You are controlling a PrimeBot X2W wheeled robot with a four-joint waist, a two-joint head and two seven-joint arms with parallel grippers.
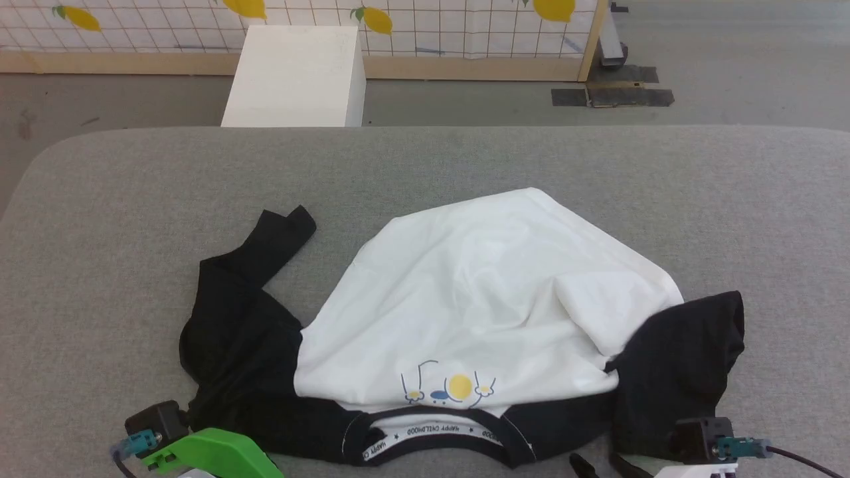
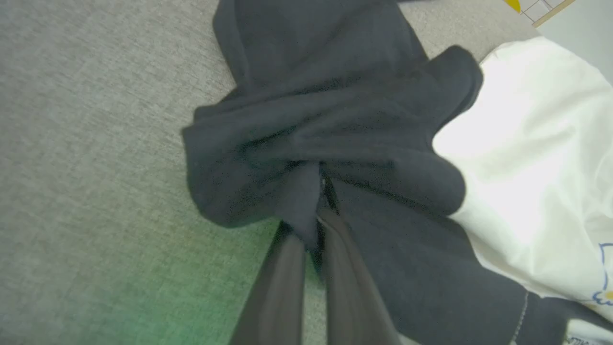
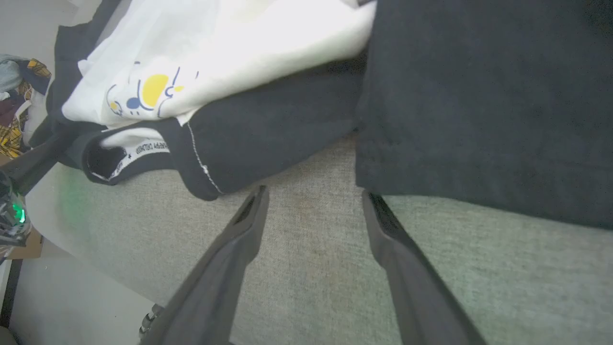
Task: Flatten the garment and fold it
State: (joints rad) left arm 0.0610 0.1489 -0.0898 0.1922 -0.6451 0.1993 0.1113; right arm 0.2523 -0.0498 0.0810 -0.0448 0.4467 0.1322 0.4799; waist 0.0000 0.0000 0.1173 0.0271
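We're barely getting started here: the white-and-black T-shirt [image 1: 491,292] is lying crumpled on the grey table [image 1: 133,199], collar toward us, with nothing flattened or folded yet. Our left tool [image 2: 320,206] is pinching a bunch of black fabric on the shirt's left side. Our right tool [image 3: 313,201] is hovering with fingers apart just beside the black right sleeve [image 3: 479,96], gripping nothing.

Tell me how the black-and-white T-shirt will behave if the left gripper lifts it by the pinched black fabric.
Probably floppy: the soft white T-shirt with black sections lies in loose folds on the grey cloth-covered surface, so it should drape from the left gripper. Likely light: its thin fabric bunches in that pinch. Pushed, it would probably crumple rather than slide.
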